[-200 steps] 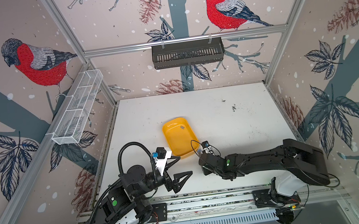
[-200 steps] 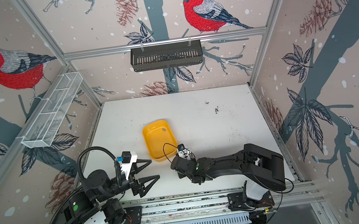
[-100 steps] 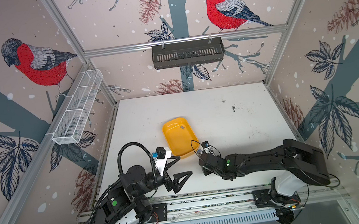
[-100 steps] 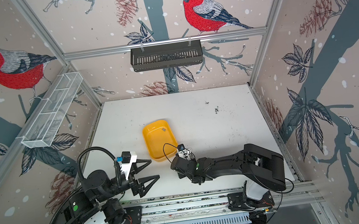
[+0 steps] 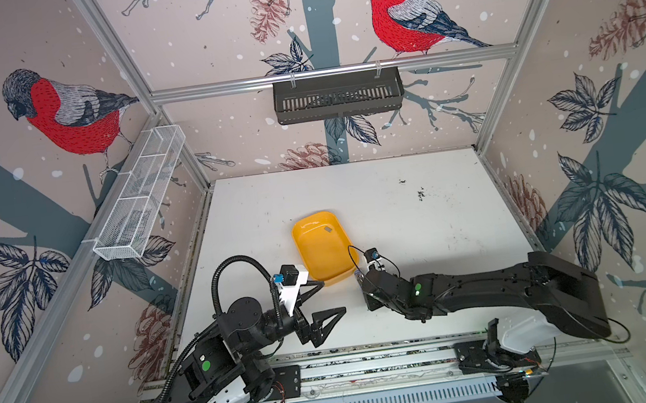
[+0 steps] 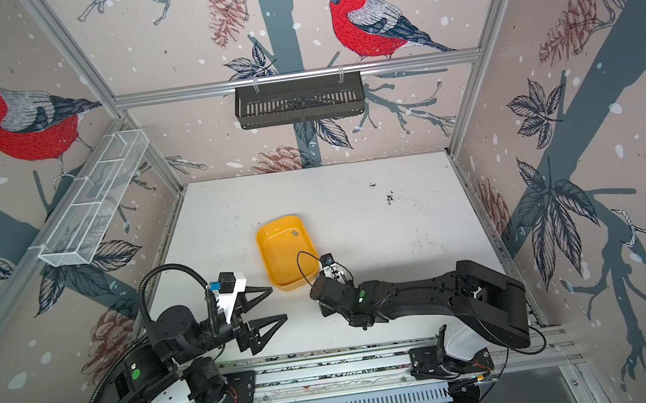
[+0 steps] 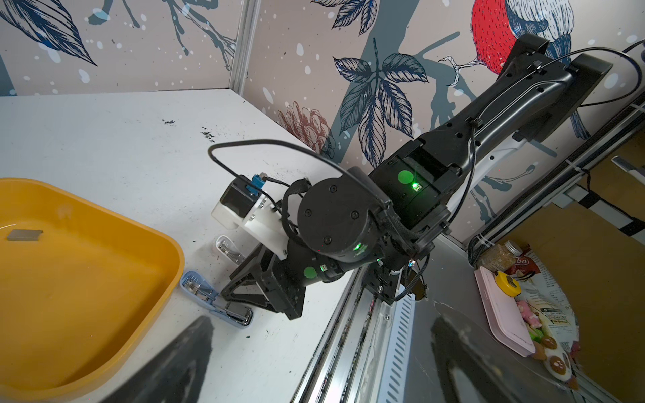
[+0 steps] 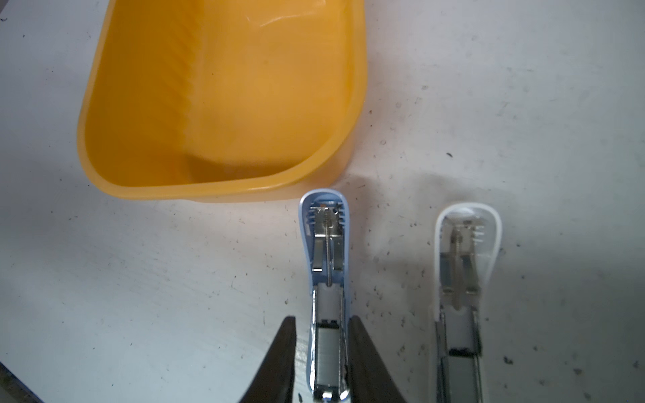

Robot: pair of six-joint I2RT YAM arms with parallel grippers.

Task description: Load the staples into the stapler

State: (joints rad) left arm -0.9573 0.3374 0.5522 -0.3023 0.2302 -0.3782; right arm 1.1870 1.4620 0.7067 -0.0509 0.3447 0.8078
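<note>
A pale blue stapler (image 8: 326,265) lies opened flat on the white table next to the yellow tray (image 8: 216,190). A grey strip of staples (image 8: 328,359) sits in its channel. My right gripper (image 8: 323,321) straddles the stapler's rear, open, with a narrow gap at one finger. A white stapler (image 8: 460,279) lies opened parallel beside it. In the left wrist view the blue stapler (image 7: 209,296) shows under my right gripper (image 7: 244,282). Another strip of staples (image 5: 328,229) lies loose in the tray (image 5: 299,230). My left gripper (image 5: 333,297) hovers wide open and empty by the tray's near corner.
A black basket (image 5: 337,96) hangs on the back wall. On the left wall is a white wire shelf (image 5: 140,195). Dark specks (image 5: 421,194) dot the table at the back right. A metal rail (image 5: 374,361) runs along the front edge.
</note>
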